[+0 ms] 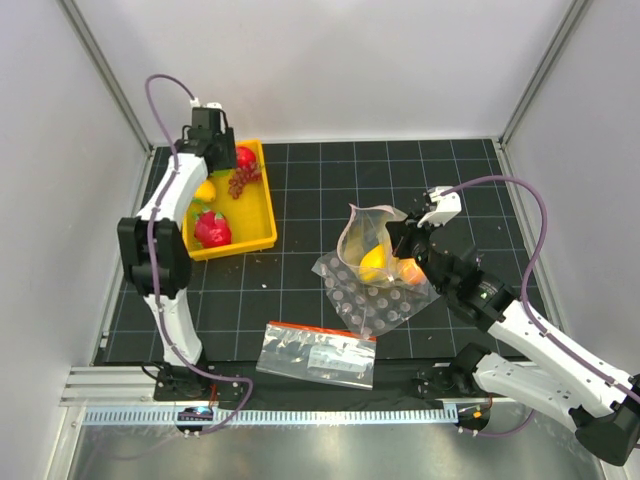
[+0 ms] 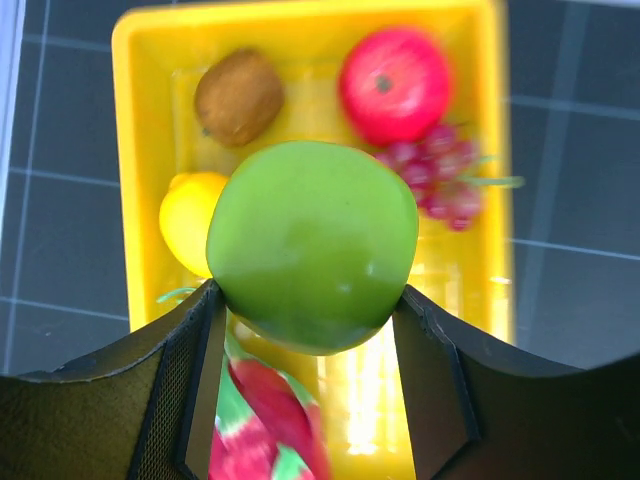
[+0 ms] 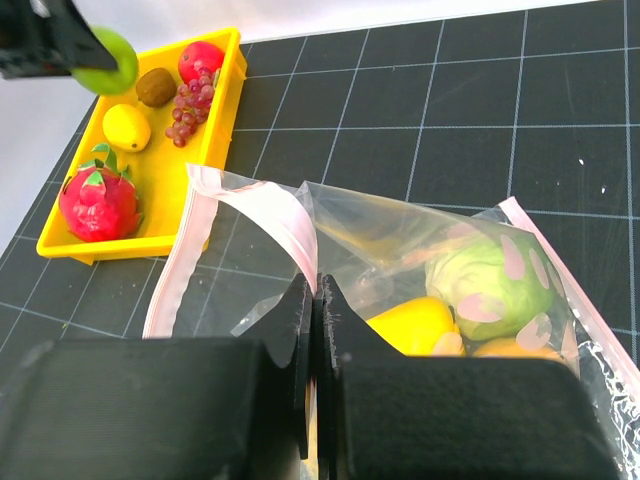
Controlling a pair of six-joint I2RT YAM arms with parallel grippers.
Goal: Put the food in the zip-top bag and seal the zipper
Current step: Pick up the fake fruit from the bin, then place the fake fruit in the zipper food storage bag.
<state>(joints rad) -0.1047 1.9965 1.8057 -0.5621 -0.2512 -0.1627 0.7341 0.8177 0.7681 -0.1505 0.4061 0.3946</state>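
My left gripper (image 2: 308, 300) is shut on a glossy green apple (image 2: 312, 245), which hangs above the yellow tray (image 2: 480, 120). The right wrist view shows that apple (image 3: 108, 62) at the top left. My right gripper (image 3: 317, 290) is shut on the rim of the clear zip-top bag (image 3: 400, 230), just below its pink zipper strip (image 3: 265, 205), and the mouth stands open toward the tray. Inside the bag lie a bigger green round fruit (image 3: 490, 285), a yellow piece (image 3: 415, 325) and an orange one (image 3: 510, 348). From above, the bag (image 1: 365, 235) stands mid-table.
The tray (image 1: 262, 215) at the back left holds a kiwi (image 2: 238, 97), a red apple (image 2: 395, 72), grapes (image 2: 440, 175), a lemon (image 2: 190, 220) and a dragon fruit (image 1: 212, 230). The dotted clear sheet (image 1: 385, 300) is part of the bag. A printed red-banded bag (image 1: 318, 352) lies near the front.
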